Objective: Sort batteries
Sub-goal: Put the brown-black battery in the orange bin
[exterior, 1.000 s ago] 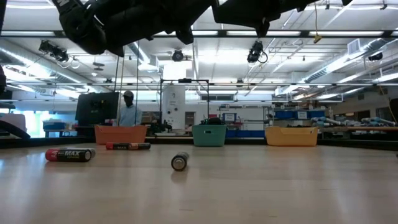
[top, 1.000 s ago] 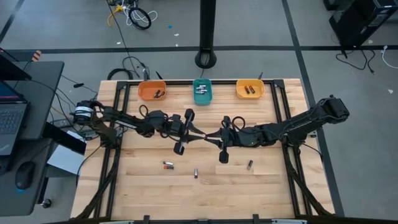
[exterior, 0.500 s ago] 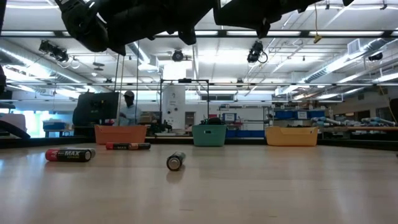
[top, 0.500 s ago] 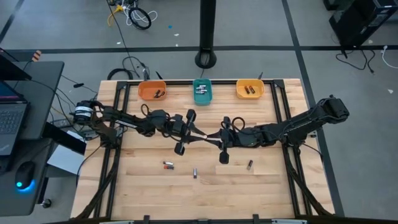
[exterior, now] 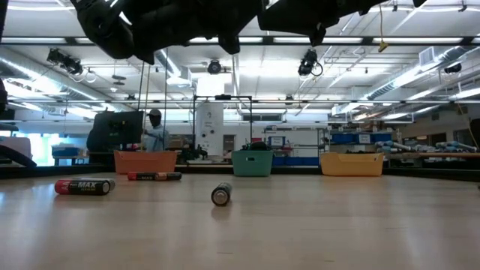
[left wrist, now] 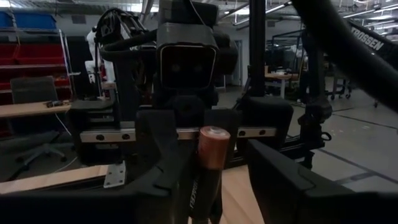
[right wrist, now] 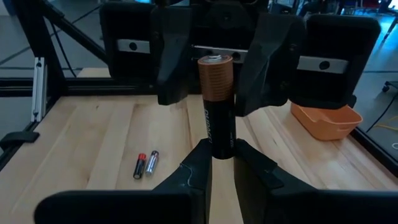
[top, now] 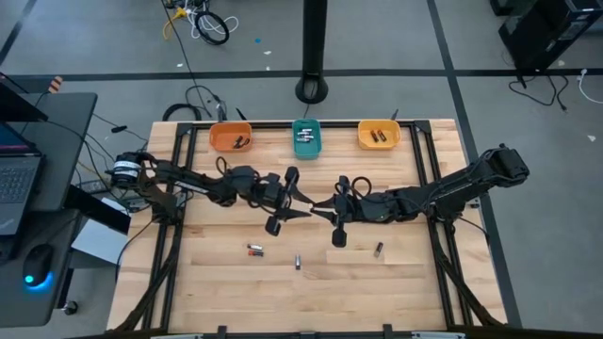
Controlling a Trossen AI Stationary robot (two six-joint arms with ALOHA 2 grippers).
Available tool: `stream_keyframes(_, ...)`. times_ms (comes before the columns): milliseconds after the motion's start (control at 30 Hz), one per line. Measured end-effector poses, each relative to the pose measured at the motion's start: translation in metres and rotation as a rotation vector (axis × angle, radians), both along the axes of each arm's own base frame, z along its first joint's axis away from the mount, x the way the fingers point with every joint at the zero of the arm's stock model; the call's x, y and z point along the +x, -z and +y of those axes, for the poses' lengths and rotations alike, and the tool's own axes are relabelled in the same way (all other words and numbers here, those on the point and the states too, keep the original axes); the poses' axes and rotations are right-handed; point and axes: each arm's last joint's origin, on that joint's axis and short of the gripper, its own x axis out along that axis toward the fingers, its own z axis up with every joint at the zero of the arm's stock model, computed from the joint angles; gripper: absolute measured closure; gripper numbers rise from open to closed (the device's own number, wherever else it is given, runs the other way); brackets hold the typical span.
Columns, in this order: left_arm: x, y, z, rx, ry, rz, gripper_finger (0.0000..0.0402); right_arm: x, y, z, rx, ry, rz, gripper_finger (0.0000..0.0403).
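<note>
Mid-table: right gripper (right wrist: 213, 163) pinching copper-top battery (right wrist: 215, 106) at its base; left gripper (right wrist: 214, 56) spread, fingers (right wrist: 175, 59) flanking its top, contact unclear.

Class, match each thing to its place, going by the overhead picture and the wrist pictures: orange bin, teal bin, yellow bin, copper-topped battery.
Things:
1. orange bin
2. teal bin
3. yellow bin
4. copper-topped battery

Places:
A. middle of the bin row
B. held in the right gripper
C. right end of the bin row
D. left end of the bin row

Pairs: 1-D, 2-A, 3-C, 4-B
</note>
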Motion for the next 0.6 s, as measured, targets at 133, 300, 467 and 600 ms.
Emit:
stream_keyframes(133, 0.0036, -0.0031, 0.0001, 0.001, 0.0, 0.017, 0.0269, -0.0001, 0.0002, 0.0001, 0.0, -0.001, 0.002, 0.0345)
stream_keyframes(300, 0.0043, -0.0036, 0.0003, 0.022, -0.006, 0.014, 0.0307, 0.0, 0.0002, 0.0002, 0.0, -0.004, 0.003, 0.0346)
stream_keyframes(467, 0.0043, -0.0038, 0.0007, 0.027, -0.016, 0.009, 0.0348, 0.0, 0.0001, 0.0003, 0.007, -0.006, 0.005, 0.0346)
stream_keyframes(600, 0.0045, -0.0038, 0.0017, 0.024, -0.033, 0.01, 0.0348, -0.0002, 0.0007, 0.0002, 0.009, -0.003, 0.011, 0.0346)
